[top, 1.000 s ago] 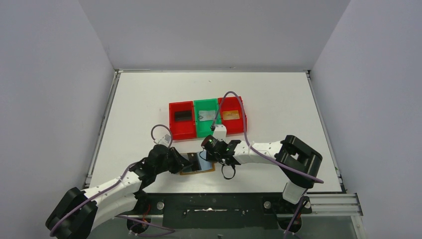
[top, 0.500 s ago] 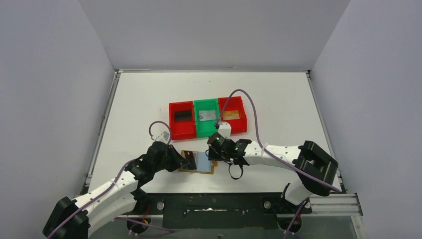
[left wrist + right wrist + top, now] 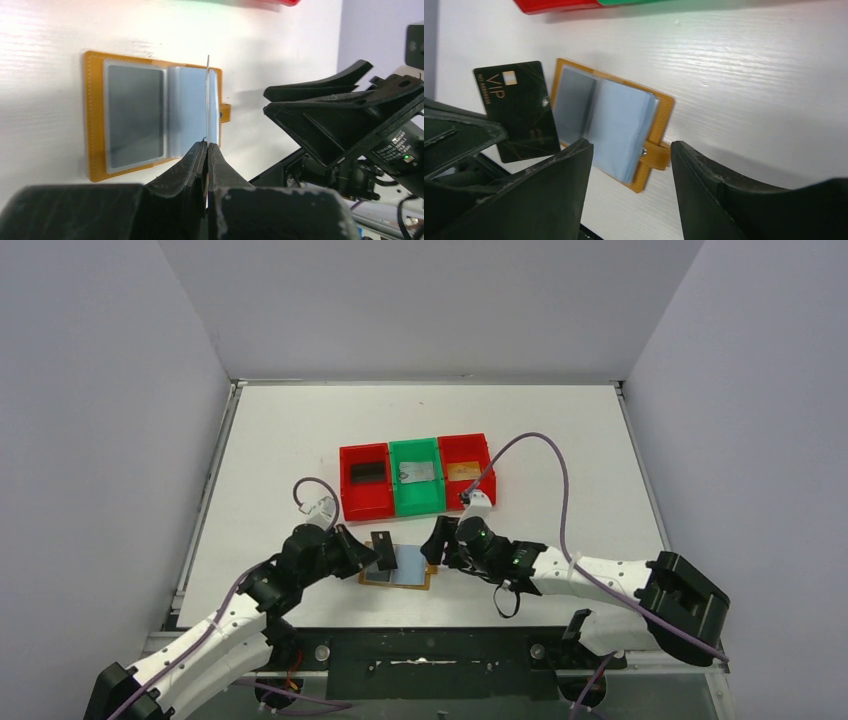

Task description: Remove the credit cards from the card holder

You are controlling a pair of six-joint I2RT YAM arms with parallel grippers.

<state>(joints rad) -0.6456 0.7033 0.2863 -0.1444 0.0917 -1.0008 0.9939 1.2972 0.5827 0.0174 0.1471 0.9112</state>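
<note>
Left gripper (image 3: 206, 146), lower centre, pinches the black card (image 3: 516, 112) edgewise; right gripper (image 3: 630, 150) gapes empty; thin hold may slip

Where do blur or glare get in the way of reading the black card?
Right wrist: black card sharp, VIP print legible; bins along the top edge soft. Left wrist: card seen edge-on, a thin line; table washed out at left. Top external: even light, card too small to read.

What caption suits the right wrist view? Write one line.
Black VIP card out beside the open card holder, right pincer open above.
</note>
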